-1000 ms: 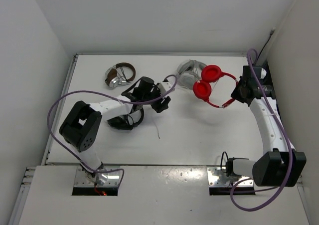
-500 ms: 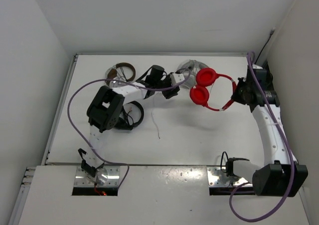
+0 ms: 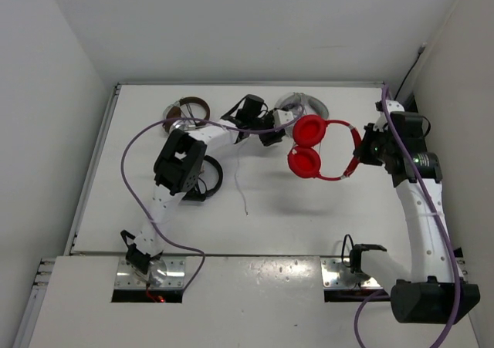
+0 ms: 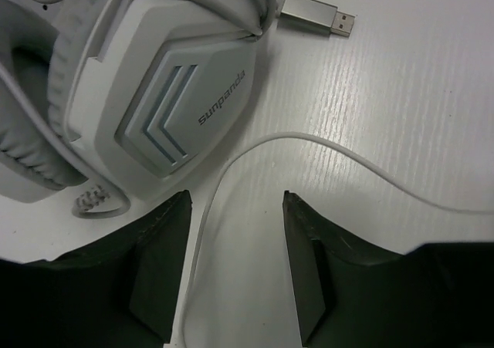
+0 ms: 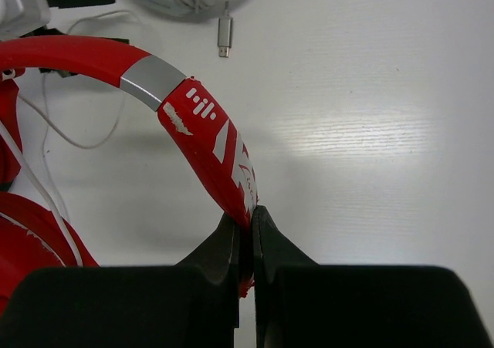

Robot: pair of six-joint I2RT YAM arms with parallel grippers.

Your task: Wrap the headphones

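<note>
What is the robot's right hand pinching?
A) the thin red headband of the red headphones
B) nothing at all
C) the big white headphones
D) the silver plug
A: in the right wrist view the right hand is shut tight on the thin red headband of the bright red over-ear headphones.

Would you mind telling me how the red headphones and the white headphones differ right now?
The red headphones are clamped by the headband in the shut right gripper. The white headphones lie on the table with nothing gripping them. The red pair has round earcups, while the white pair's visible cup is angular with chevron grooves. Both are over-ear pairs.
</note>
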